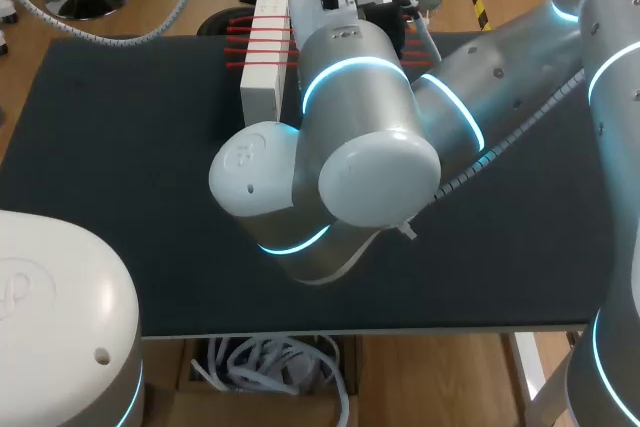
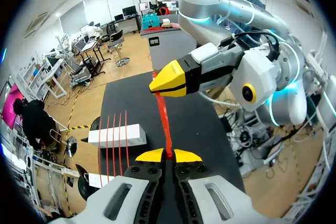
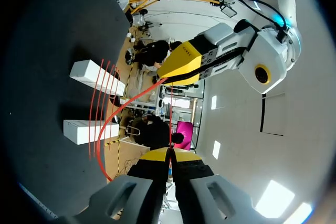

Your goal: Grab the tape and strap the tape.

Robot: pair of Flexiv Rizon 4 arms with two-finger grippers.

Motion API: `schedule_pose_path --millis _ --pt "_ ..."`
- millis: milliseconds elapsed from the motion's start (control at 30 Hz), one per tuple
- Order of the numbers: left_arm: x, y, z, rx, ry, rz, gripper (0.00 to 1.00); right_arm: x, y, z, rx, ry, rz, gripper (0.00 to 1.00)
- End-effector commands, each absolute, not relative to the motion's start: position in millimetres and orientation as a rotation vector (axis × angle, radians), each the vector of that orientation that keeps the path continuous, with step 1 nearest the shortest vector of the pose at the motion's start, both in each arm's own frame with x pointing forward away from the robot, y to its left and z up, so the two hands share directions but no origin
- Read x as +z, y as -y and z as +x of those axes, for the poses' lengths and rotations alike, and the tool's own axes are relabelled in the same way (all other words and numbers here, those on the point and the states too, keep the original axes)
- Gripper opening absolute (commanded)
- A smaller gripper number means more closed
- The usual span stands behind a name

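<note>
Obs.: the left gripper [image 2: 168,157] is pinched narrow on one end of the red tape [image 2: 166,124]. The right gripper [image 2: 167,86] is likewise closed on it, further along. Between the two pinches the tape runs straight and taut above the dark table [image 1: 120,147].

In the right wrist view a slacker length curves away from the left gripper's end, down toward the white boxes [image 3: 97,77]. These two lie parallel and apart. Several red turns [image 1: 258,43] are already laid across both, bridging the gap.

In the head view the left gripper's yellow fingers show at the top edge, and the boxes show only partly, at the far side of the table.

Judgement: the step in hand looks like laying one more turn.
- Move both arms together so the tension stays even.
- Too hard a pull may drag or tip the boxes, which look light. Too little leaves a loose loop.
- Land the new turn just beside the last one, not crossing it.
- Watch for twist in the taut span. I cannot tell which face is the sticky one.
- Neither pinch should open until the turn lies flat on both boxes.
</note>
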State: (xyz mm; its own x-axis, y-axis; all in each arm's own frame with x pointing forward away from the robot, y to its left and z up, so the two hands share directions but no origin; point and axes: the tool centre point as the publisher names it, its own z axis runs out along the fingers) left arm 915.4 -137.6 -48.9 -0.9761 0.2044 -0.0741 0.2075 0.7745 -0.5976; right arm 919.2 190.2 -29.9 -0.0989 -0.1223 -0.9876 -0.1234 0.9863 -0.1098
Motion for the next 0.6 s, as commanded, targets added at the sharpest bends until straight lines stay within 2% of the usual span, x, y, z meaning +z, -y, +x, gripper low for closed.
schedule_pose_path --millis 33,600 --pt "-48.1 137.2 914.8 -0.992 -2.956 0.342 0.0 -29.3 -192.7 919.6 -0.006 -1.68 -0.188 0.0" --pt "-48.1 137.2 914.8 -0.992 -2.956 0.342 0.0 -32.7 -201.8 924.7 -0.003 -1.687 -0.2 0.0"
